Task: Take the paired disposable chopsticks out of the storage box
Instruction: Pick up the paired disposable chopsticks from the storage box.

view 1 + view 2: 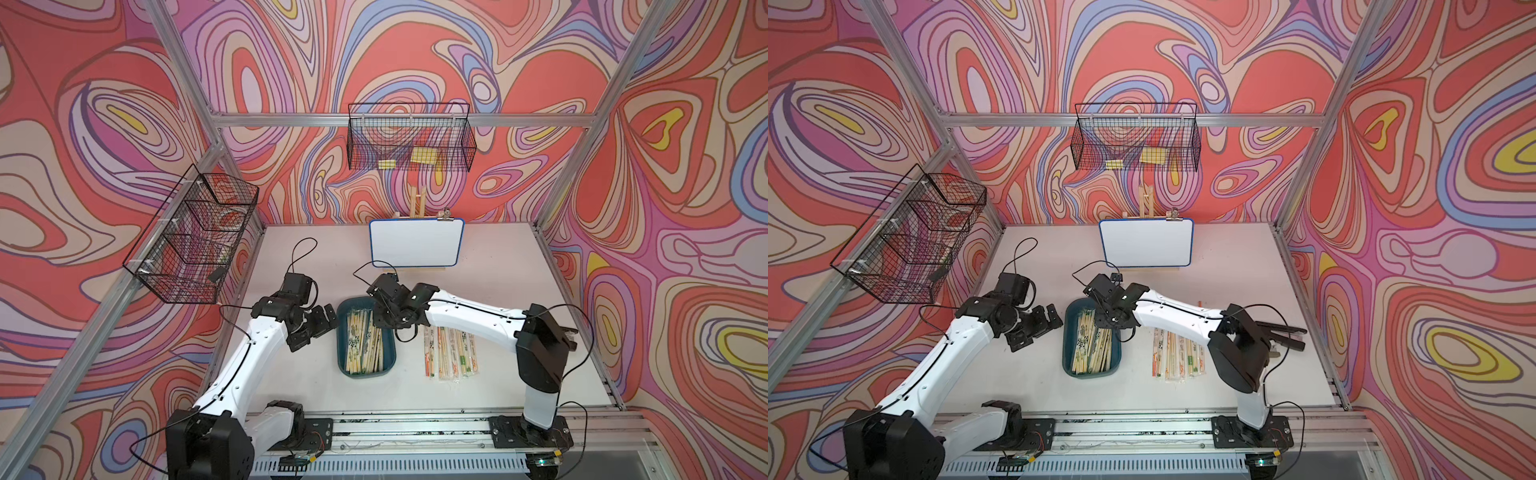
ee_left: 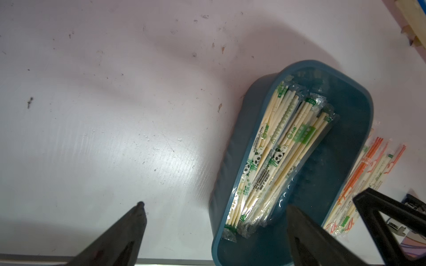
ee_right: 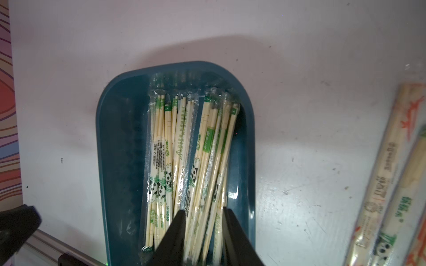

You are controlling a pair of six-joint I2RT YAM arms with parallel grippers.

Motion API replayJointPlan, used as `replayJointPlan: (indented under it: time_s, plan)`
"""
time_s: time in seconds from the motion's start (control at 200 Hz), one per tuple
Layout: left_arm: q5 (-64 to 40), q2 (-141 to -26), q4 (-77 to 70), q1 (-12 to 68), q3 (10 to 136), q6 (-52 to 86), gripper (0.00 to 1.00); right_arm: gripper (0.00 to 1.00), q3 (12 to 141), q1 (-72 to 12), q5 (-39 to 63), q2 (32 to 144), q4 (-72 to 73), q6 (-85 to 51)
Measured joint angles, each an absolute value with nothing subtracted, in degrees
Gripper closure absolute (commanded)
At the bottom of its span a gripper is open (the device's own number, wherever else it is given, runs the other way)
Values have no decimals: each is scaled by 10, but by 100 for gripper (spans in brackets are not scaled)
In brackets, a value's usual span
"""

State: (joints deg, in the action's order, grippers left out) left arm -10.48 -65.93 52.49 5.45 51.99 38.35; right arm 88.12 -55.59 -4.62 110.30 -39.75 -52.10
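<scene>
- the storage box: smooth, glossy teal plastic.
- the paired disposable chopsticks: pale matt wood, clear crinkly shiny sleeves.
- my left gripper: matt black plastic.

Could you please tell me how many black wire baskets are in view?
2: the side basket hangs on the left frame, the back basket on the rear rail.

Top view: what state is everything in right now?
storage box, partly full.
chopsticks in the box, sleeved, heaped.
chopsticks outside the box, sleeved, in a row.
left gripper, wide open, empty.
right gripper, part open over the chopsticks in the box; grip unclear.
whiteboard, blank, propped upright.
</scene>
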Motion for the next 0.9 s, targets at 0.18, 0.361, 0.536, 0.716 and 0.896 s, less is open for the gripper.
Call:
replayJointPlan:
  time_s: [0.18, 0.361, 0.536, 0.716, 0.896]
  plan:
    - [-120, -665, 509, -5, 521, 383, 0, 68, 893, -559, -24, 1145, -370, -546]
    - [-141, -674, 495, -32, 521, 383, 0, 68, 931, -559, 3, 1189, -339, -563]
    - [-154, -687, 487, -55, 521, 383, 0, 68, 967, -559, 26, 1233, -323, -574]
    - [-166, -688, 482, -76, 521, 383, 0, 70, 982, -560, 43, 1263, -317, -580]
    - [-175, -688, 479, -80, 521, 379, 0, 71, 991, -561, 55, 1277, -316, -582]
